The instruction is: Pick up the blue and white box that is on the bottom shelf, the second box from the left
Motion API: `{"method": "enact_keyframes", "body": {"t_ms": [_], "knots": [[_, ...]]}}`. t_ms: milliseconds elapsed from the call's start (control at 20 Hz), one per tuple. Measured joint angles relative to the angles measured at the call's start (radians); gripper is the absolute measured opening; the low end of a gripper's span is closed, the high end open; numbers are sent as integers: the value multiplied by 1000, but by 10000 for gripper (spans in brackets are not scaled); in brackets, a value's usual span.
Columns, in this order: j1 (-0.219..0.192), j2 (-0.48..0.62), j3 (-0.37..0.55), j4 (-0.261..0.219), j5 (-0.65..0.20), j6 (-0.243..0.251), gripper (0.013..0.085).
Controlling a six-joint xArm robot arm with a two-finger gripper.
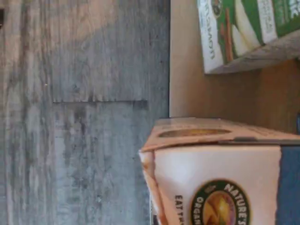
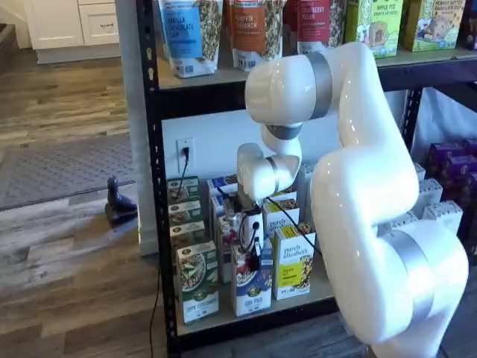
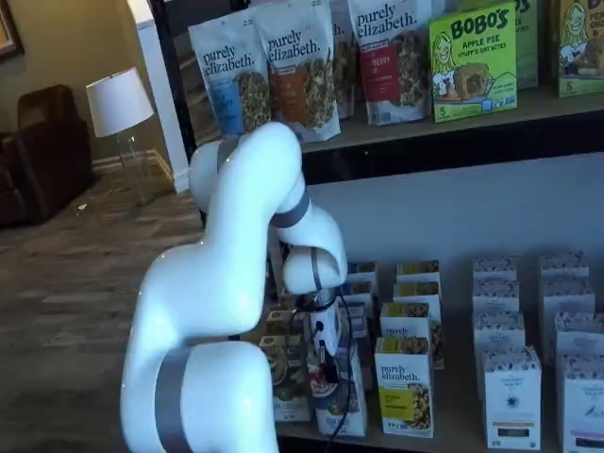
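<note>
Down at the front of the bottom shelf [image 2: 223, 317], the pincer [image 2: 252, 257] hangs from the white arm [image 2: 358, 201] right at the top of the blue and white box [image 2: 251, 287]. Its black fingers sit against the upper part of the carton in both shelf views, with a cable looping beside them, and the fingers are partly open; whether they truly clamp the carton cannot be made out, since the wrist and cable cover the contact.

The blue and white box [image 3: 342, 401] stands upright at the near edge of the beige board, resting on it. In the wrist view its white top panel with a round green and gold emblem fills the near corner [image 1: 215, 183], with a strip of blue along one side.

Just left of it in a shelf view stands the green and white carton [image 2: 197, 287], also upright at the front edge, with more of the same kind lined up behind it. The wrist view shows one green and white carton [image 1: 248, 33] apart from the blue and white box, with bare beige shelf between them. Just right stands the yellow carton [image 2: 293, 265], again with others in a row behind. Farther right sit white cartons [image 3: 511, 396] in rows.

Above, an upper shelf [image 3: 444, 123] carries granola bags [image 3: 283, 66] and a green box [image 3: 472, 61]. Grey wood floor [image 1: 84, 117] lies beyond the shelf edge.
</note>
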Motion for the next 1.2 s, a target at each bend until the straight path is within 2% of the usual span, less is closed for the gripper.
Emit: {"method": "enact_keyframes", "body": {"t_ms": [300,950,1200], "knots": [[16,-98,129,6,-37,11,490],[53,-411,486,18,-115,38,490],[57,-508,575,20,-128,41,490]]}}
